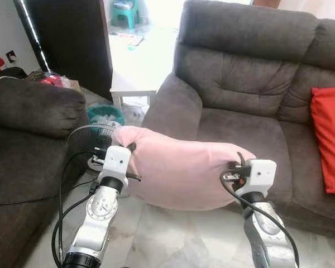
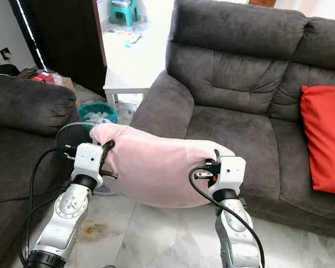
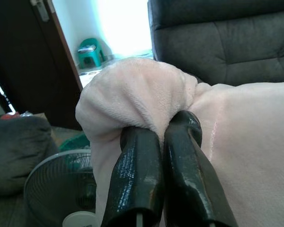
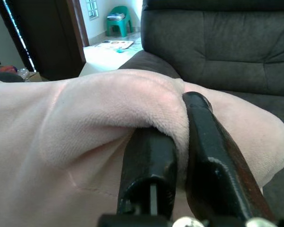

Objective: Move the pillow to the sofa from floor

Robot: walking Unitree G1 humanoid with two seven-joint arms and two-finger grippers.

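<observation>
A home living room. Dark grey fabric sofa (image 1: 251, 84) across the right of the frame, red cushion (image 1: 329, 145) at its far right edge. Second dark couch (image 1: 28, 128) at left, standing fan (image 1: 92, 139) beside it. White side table (image 1: 135, 78) at upper centre, green plastic stool (image 1: 125, 12) beyond on pale tiled floor (image 1: 178, 234).

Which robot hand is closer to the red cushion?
Right. The right gripper pinches the pink pillow end nearer the red cushion; the left gripper holds the far end.
</observation>
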